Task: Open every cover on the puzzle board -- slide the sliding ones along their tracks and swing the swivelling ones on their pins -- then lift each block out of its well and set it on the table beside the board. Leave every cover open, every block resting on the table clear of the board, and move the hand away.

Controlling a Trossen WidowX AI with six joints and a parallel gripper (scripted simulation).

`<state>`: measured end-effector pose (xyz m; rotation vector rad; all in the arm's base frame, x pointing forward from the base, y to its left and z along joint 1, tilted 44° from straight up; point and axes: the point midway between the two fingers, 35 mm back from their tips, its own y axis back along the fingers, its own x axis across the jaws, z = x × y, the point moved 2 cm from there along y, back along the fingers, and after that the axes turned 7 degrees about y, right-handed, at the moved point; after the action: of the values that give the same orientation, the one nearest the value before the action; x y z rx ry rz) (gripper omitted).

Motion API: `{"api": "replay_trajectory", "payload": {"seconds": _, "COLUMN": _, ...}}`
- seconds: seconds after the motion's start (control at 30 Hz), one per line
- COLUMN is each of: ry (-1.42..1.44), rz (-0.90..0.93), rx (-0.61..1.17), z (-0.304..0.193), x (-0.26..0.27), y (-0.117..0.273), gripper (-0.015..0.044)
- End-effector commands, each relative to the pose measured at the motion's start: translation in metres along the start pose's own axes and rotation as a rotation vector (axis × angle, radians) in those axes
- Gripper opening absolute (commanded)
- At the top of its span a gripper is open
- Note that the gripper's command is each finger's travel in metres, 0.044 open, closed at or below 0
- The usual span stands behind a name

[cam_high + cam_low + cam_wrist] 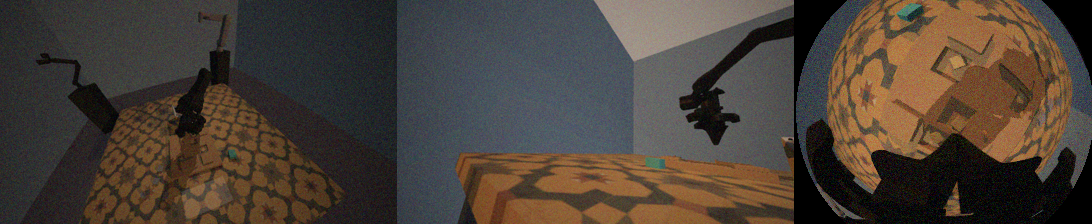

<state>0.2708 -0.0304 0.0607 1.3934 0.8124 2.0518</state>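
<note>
Left to right in the top view: dark pedestal point(95, 109) stands off the left edge of the patterned table point(273, 146) point(594, 191) point(867, 95); nothing for me there. Puzzle board point(174, 149) point(750, 172) point(911, 82) lies flat mid-table, well in from the side edges. My gripper point(189, 130) point(716, 143) point(954, 137) is raised above the board, on its side toward the table's far corner: fingers together, narrow, nothing between them. Arm's shadow darkens part of the board, so I can't tell there which covers are open. Relation that matters: in the wrist view a square recess point(940, 65) with a pale square piece point(957, 62) in it sits almost straight ahead of my fingertips, its sides skewed to my finger line. Block or cover part, can't tell. Two more pale bits show lower, close ahead of the tips. Teal block point(232, 154) point(654, 163) point(910, 11) is out on the table, right of the board toward the right edge, apart from it; ahead-left of me in the wrist view. I'd call that one not done. Shut tips suit a push on a cover; a lift needs opening and a wrist turn first. Risk: dropping in skewed and catching a rim.
</note>
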Motion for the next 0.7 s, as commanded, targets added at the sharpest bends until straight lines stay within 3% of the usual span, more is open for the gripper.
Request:
{"api": "replay_trajectory", "payload": {"seconds": 0.0, "ry": 0.821, "rz": 0.013, "rx": 0.014, "z": -0.022, "x": 0.011, "y": -0.006, "gripper": 0.0000}}
{"api": "replay_trajectory", "payload": {"seconds": 0.67, "ry": 2.089, "rz": 0.023, "rx": 0.002, "z": -0.043, "x": 0.025, "y": -0.010, "gripper": 0.0000}}
